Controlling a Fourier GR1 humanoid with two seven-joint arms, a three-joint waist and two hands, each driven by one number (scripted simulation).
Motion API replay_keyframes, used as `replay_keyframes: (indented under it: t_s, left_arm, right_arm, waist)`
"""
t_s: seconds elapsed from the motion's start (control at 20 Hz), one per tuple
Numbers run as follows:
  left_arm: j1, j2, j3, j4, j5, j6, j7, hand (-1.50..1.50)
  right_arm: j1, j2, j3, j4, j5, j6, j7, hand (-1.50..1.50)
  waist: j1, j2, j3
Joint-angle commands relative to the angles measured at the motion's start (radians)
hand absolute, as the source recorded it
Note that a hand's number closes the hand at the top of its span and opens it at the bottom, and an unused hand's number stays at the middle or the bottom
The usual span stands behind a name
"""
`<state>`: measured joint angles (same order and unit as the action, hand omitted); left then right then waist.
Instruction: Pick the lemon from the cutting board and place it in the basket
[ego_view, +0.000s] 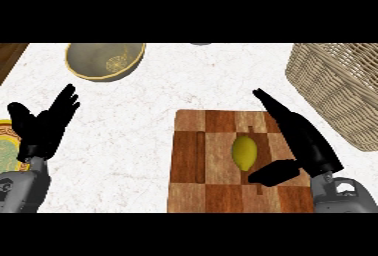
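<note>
A yellow lemon (245, 152) lies near the middle of a brown checkered cutting board (201, 165). My right hand (308, 145) hovers over the board's right side, just right of the lemon, open with straight fingers pointing away and the thumb (275, 173) reaching toward the lemon's near end. It does not hold the lemon. A wicker basket (339, 85) stands at the far right, cut off by the view's edge. My left hand (46, 124) rests open at the left, fingers up.
A tan bowl (105, 60) sits at the back left. A yellow-rimmed plate (6, 147) shows at the left edge, partly behind my left hand. White marbled counter (140, 125) lies between the board and the left hand.
</note>
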<state>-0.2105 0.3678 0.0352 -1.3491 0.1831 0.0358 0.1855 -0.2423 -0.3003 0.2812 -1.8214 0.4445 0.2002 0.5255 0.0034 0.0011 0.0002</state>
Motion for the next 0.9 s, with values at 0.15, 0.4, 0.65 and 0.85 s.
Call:
replay_keyframes:
  t_s: [0.15,0.4,0.65,0.85]
  left_arm:
    - [-0.002,-0.047,0.009,-0.036,-0.037,0.02,0.025,0.0]
    - [0.011,-0.026,0.068,-0.015,-0.044,-0.052,0.005,0.0]
    - [0.009,-0.051,0.071,-0.079,-0.06,-0.041,0.065,0.0]
    - [0.035,-0.044,0.082,-0.063,-0.06,-0.088,0.033,0.0]
  right_arm:
    - [0.061,0.044,0.041,0.113,0.085,0.013,-0.084,-1.5]
    - [0.011,0.064,-0.027,0.139,0.097,0.101,-0.07,-1.5]
    - [0.077,0.071,-0.037,0.165,0.142,0.067,-0.194,-1.5]
    - [-0.015,0.102,-0.083,0.289,0.13,0.082,-0.234,-1.5]
  waist:
    - [-0.004,-0.001,0.0]
    - [-0.004,-0.001,0.0]
    - [-0.004,-0.001,0.0]
    - [0.0,-0.001,0.0]
